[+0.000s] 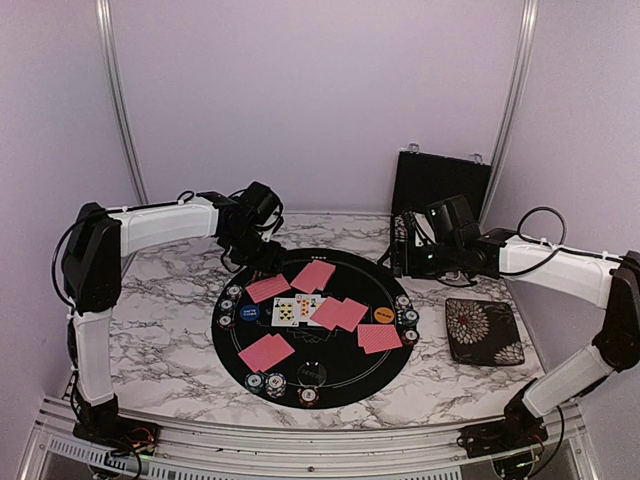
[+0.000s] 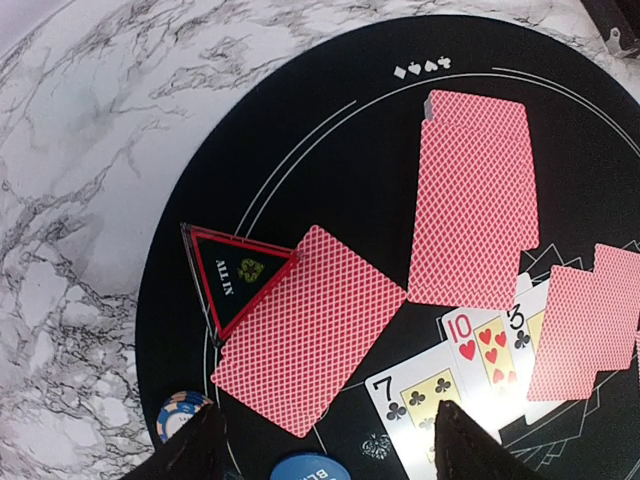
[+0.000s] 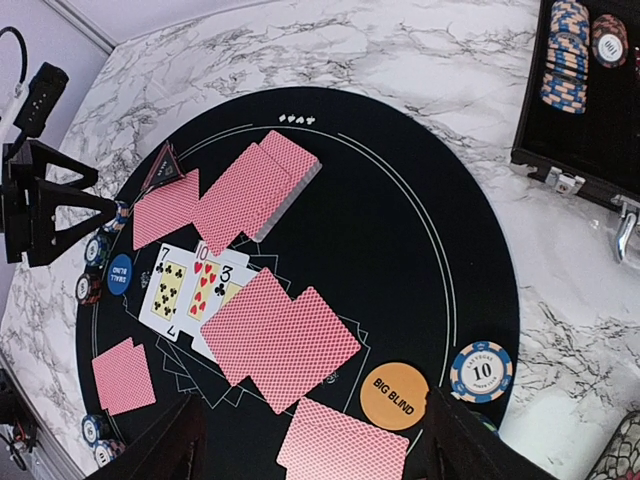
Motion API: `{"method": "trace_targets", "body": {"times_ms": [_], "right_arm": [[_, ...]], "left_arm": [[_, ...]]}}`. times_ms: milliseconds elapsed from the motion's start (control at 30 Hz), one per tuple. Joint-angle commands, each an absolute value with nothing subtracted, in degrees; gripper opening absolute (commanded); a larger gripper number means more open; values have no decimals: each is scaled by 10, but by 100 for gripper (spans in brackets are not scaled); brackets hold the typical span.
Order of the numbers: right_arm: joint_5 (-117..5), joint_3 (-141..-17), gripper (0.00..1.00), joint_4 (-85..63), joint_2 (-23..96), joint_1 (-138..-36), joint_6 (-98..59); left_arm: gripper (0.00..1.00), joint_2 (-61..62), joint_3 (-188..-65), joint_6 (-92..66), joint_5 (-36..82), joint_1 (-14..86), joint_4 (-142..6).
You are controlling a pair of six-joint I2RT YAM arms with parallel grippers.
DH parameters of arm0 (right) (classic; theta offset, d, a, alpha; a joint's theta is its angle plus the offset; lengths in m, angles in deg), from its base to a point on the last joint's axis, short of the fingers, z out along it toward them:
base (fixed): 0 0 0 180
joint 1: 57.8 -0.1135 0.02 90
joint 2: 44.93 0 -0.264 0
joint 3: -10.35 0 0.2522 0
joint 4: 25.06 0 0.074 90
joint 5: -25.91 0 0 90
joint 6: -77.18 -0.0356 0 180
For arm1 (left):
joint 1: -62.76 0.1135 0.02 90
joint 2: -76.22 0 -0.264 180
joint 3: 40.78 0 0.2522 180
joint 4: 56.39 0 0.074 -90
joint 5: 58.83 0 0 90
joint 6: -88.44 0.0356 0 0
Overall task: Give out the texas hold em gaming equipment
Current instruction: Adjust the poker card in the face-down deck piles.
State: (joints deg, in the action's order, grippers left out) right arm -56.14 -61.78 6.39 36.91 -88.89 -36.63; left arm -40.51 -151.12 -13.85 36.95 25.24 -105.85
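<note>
Mia: Where is the left pincer [image 2: 325,452]?

Tom: It hangs over the left side of the round black mat [image 2: 330,130] on the tabletop [image 2: 80,150]. Its two tips stand apart and hold nothing.

Mia: What lies closest to it?

Tom: The "ALL IN" triangle [image 2: 235,275]. It sits just ahead of the tips, more toward the tip nearer the mat's edge. A red-backed card [image 2: 310,345] touches one side of it. That card lies slanted, not straight across the tips.

Mia: Which arm should go for the triangle?

Tom: Probably the left arm, because it is right there. The right arm is well apart from it, across the mat.

Mia: And in the middle?

Tom: Three face-up cards [image 3: 195,295]: a seven, a ten and a three.

Mia: What about the right pincer [image 3: 320,450]?

Tom: It is wide too, and empty. It hangs over the right side of the mat. The orange "BIG BLIND" button [image 3: 394,396] and a blue chip marked ten [image 3: 481,372] lie just in front of it. The open black chip case [image 3: 600,130] stands off the mat, at the back.

Mia: So the right arm is nearer those.

Tom: Yes, that looks like its side.
</note>
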Motion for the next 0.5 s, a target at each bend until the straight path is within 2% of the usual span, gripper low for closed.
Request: {"method": "trace_targets", "body": {"times_ms": [0, 233, 467], "right_arm": [[-577, -635, 71, 72, 359, -897, -369], [-576, -630, 69, 68, 353, -897, -374], [-579, -626, 69, 72, 342, -898, -373]], "left_arm": [[68, -420, -1506, -121, 386, 231, -1050], [48, -488, -1546, -122, 403, 205, -1051], [41, -528, -1584, -133, 404, 205, -1051]]}}
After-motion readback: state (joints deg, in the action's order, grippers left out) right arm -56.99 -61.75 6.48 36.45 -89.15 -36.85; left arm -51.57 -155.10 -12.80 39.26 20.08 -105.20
